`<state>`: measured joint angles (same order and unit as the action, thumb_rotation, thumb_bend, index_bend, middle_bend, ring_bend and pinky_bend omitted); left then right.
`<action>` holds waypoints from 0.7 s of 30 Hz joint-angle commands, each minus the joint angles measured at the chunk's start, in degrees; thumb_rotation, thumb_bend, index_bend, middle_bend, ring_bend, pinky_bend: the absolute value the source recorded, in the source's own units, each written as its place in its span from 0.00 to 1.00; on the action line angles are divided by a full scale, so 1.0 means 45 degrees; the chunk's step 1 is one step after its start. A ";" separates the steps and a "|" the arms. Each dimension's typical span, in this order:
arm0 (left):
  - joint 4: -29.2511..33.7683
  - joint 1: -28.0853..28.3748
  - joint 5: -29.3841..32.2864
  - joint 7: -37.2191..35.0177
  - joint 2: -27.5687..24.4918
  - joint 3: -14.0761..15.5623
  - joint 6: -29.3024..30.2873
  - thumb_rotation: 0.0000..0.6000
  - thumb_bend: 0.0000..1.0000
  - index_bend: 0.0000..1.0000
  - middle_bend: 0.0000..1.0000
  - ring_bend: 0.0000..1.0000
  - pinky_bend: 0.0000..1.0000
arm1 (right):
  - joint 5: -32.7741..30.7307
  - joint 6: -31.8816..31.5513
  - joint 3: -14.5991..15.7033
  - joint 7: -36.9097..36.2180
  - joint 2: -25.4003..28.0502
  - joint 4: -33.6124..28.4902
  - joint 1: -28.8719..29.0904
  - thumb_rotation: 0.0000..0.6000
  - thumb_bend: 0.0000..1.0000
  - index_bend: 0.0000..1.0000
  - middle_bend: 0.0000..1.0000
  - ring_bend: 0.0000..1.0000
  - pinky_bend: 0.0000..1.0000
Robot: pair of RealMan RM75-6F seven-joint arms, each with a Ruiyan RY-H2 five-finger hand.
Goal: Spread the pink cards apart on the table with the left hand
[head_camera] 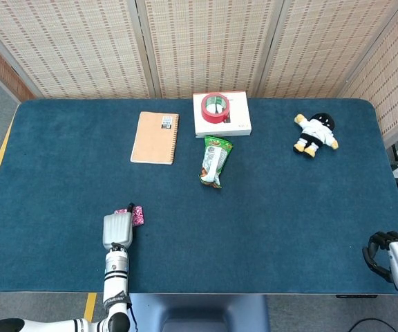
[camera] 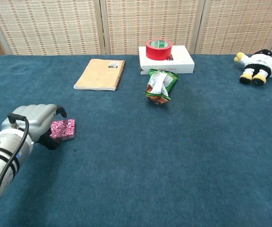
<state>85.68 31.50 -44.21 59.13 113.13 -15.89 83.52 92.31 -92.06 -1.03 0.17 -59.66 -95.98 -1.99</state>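
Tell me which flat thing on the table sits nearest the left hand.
The pink cards, right against the left hand. The notebook and white box lie far back.

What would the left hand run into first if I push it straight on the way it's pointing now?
The pink cards, at once: the left hand is already over the stack's near part, and contact looks likely but can't be confirmed. Past them the line looks like bare table for a long stretch, roughly toward the notebook.
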 commanded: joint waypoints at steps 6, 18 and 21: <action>-0.0005 0.0077 0.0227 0.0061 -0.0045 -0.0064 -0.0010 1.00 0.41 0.22 1.00 1.00 1.00 | 0.0008 0.0017 -0.0001 0.0011 -0.0009 0.0009 0.0012 1.00 0.33 0.74 0.63 0.56 0.82; -0.0058 0.0193 0.0582 0.0197 -0.0029 -0.0153 0.0078 1.00 0.41 0.23 1.00 1.00 1.00 | 0.0545 -0.0453 0.0451 -0.0856 0.0330 0.0887 -0.0450 1.00 0.33 0.74 0.63 0.56 0.82; -0.0023 0.0218 0.0624 0.0216 -0.0046 -0.0148 0.0091 1.00 0.41 0.23 1.00 1.00 1.00 | 0.0574 -0.0473 0.0421 -0.1079 0.0193 0.1140 -0.0415 1.00 0.33 0.74 0.63 0.56 0.82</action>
<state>85.57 32.48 -41.40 60.10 112.93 -16.55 83.93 93.10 -92.45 -0.35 -2.14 -58.68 -93.09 -2.35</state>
